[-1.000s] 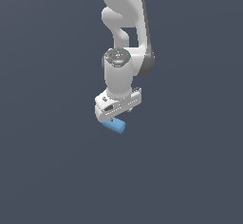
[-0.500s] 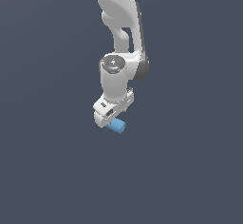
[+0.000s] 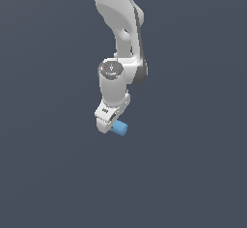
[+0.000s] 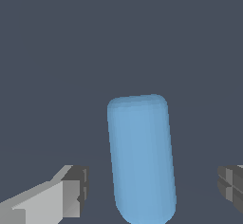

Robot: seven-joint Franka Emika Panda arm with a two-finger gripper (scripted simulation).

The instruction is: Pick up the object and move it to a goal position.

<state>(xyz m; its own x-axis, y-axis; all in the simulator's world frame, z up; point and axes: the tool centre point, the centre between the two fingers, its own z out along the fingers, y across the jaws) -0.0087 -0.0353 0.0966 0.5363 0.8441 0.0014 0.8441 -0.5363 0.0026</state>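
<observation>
The object, a small light-blue short cylinder [image 3: 119, 128], lies on its side on the dark grey floor. In the wrist view the cylinder [image 4: 141, 156] lies lengthwise between my two fingers, with a gap on each side. My white gripper [image 3: 109, 123] hangs low over it, mostly on the side toward the exterior view's left. The gripper [image 4: 153, 186] is open. One finger [image 4: 71, 190] and the other finger [image 4: 230, 182] straddle the cylinder without touching it.
The plain dark grey floor [image 3: 193, 174] fills both views. The white arm [image 3: 120, 24] rises from the gripper to the top edge of the exterior view. No other object shows.
The gripper has come down and shifted slightly toward the exterior view's left, closer over the cylinder. The cylinder has stayed in place.
</observation>
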